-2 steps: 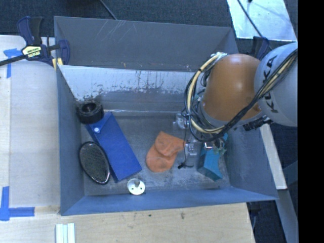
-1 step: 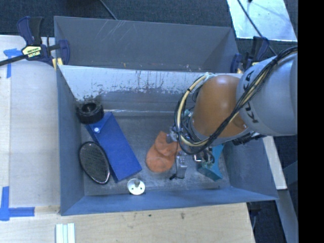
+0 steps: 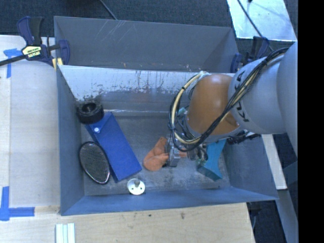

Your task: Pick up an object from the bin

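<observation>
The end effector [image 3: 174, 157] is seen low in the grey bin [image 3: 142, 85], against an orange lump [image 3: 155, 159] just to its left (clenched or released cannot be told); teal piece [image 3: 213, 161] at right, blue box [image 3: 115, 146] farther left.

Light: bright and even for you, falling from above | bin [image 3: 152, 49]: far wall palest, faint glare on its scratches | bin floor: dimmer, soft dark shadow under the arm [image 3: 268, 100] | beyond bin's far-right corner: white sheet [image 3: 258, 14] glaring
</observation>
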Robot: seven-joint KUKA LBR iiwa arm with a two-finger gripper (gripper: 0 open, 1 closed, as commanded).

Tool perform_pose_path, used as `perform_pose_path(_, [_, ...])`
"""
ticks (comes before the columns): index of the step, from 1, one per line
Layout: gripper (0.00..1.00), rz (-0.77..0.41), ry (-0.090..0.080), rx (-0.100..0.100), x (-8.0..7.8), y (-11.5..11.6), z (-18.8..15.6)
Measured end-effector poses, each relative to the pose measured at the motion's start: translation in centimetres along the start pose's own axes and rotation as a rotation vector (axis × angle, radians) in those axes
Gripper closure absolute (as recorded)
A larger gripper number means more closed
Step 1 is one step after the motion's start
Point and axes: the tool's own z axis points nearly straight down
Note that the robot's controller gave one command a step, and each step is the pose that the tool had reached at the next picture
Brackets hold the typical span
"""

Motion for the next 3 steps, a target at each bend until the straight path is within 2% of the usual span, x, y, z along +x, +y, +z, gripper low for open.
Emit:
perform_pose_path(1, [1.00, 0.000, 0.000, 0.000, 0.0, 0.0, 0.0])
perform_pose_path(2, [1.00, 0.014, -0.003, 0.000, -1.0, -2.1, -18.2])
perform_pose_path(3, [1.00, 0.014, 0.001, 0.000, -0.9, -2.1, -18.1])
